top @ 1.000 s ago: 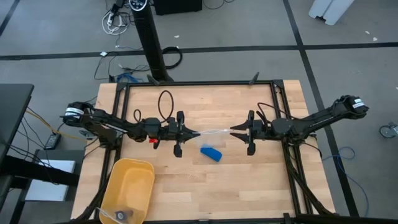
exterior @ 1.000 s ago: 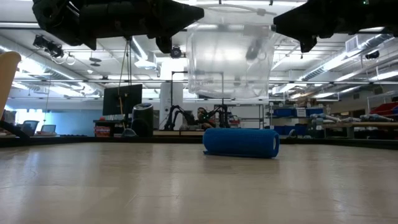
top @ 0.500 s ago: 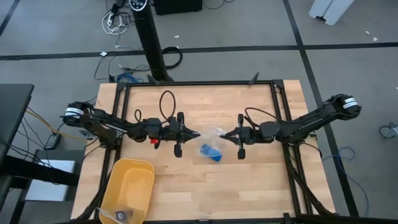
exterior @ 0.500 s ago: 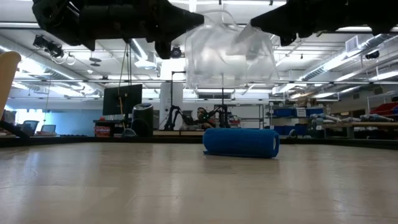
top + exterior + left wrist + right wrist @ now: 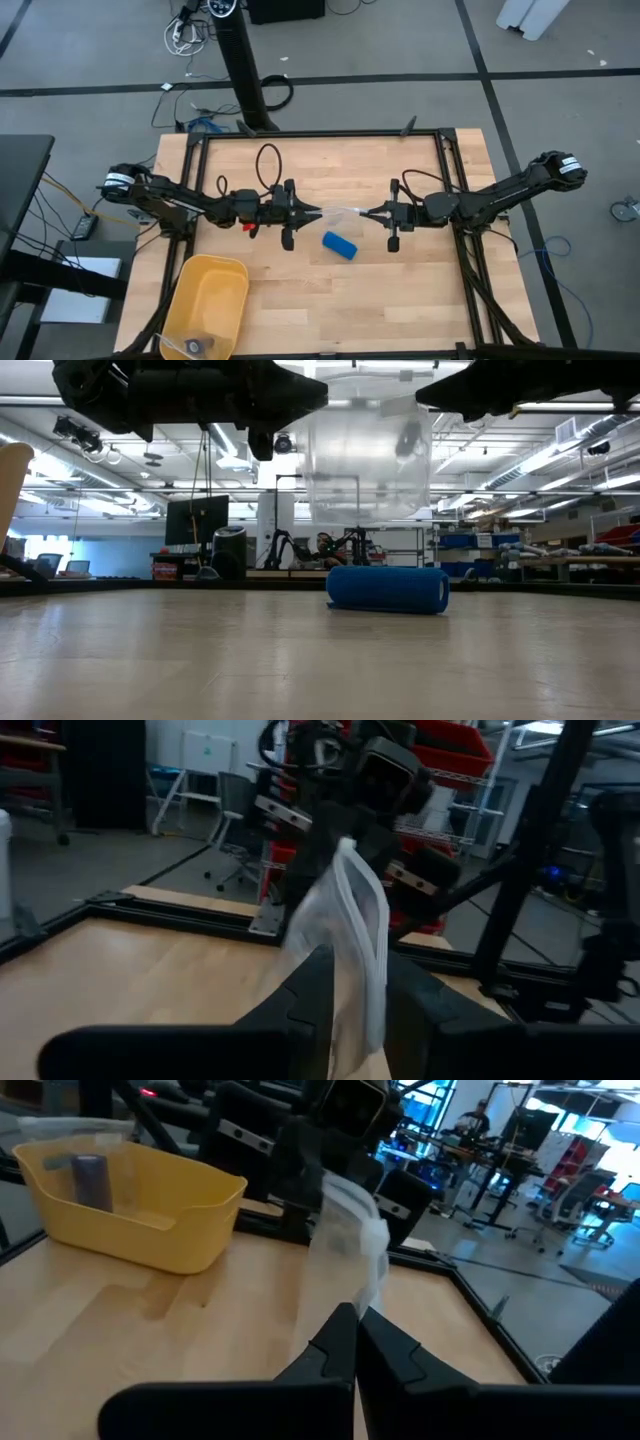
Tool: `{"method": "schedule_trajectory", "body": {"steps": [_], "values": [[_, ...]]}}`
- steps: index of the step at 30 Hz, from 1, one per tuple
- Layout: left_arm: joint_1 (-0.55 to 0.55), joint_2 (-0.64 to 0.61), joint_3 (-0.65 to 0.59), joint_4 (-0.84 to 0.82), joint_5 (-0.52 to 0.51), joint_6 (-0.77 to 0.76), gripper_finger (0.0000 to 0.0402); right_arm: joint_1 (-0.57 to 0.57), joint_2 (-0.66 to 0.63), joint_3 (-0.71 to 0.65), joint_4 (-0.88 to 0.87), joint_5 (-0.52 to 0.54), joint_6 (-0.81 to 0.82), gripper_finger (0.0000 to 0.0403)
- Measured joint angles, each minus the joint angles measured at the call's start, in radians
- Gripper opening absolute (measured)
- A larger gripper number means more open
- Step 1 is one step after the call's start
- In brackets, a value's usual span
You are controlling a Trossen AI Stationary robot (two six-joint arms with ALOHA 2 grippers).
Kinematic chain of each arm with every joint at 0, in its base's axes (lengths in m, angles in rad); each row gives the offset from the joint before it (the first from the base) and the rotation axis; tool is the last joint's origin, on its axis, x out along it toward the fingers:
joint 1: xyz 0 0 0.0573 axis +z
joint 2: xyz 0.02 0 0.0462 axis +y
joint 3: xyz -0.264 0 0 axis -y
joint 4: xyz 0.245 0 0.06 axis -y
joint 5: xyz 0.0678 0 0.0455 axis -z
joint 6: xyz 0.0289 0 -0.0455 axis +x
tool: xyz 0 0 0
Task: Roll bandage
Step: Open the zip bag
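Note:
The bandage (image 5: 338,245) is a compact blue roll lying on its side on the wooden table (image 5: 400,290), just nearer than the two grippers; it also shows in the low view (image 5: 387,588). No gripper touches it. Above it a clear plastic bag (image 5: 340,211) hangs between my grippers. My left gripper (image 5: 314,212) stands at the bag's left edge with its fingers a little apart. My right gripper (image 5: 366,213) is shut on the bag's right edge. My left gripper (image 5: 362,1010) has the bag's edge (image 5: 368,990) in the gap between its level fingers; I cannot tell whether either finger touches it. My right gripper (image 5: 358,1330) pinches the bag's edge (image 5: 364,1295) between its two fingers, coming level from the table's right. The bag (image 5: 370,460) hangs below, clear of the table and the roll.
A yellow bin (image 5: 205,305) with a small object in it stands at the table's near left corner. A black frame (image 5: 320,135) runs round the table's edges. Bare wood lies to the near right of the roll.
My right gripper has gone toward the table's left, closer to my left gripper, and has rolled about its own axis. The bag bunched up between the two grippers half a second ago and now hangs spread out again. The bandage has stayed where it was.

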State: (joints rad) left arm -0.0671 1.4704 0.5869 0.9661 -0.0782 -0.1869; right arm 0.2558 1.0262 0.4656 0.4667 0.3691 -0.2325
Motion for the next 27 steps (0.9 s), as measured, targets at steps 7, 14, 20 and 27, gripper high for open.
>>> {"method": "schedule_trajectory", "body": {"steps": [7,14,20,27], "values": [[0.000,0.000,0.000,0.000,0.030,-0.004,0.0076,0.000,-0.002,0.000,0.000,0.008,-0.007,0.0001],[0.000,-0.003,-0.002,-0.008,-0.001,0.071,0.0077,0.014,-0.002,0.000,0.008,0.072,-0.007,0.0000],[-0.001,-0.081,-0.003,-0.157,-0.110,0.164,0.0092,0.033,-0.003,0.000,0.015,0.114,-0.007,0.0000],[-0.025,-0.164,-0.003,-0.297,-0.128,0.160,0.0123,0.033,-0.003,0.000,0.022,0.114,0.010,0.0000]]}}
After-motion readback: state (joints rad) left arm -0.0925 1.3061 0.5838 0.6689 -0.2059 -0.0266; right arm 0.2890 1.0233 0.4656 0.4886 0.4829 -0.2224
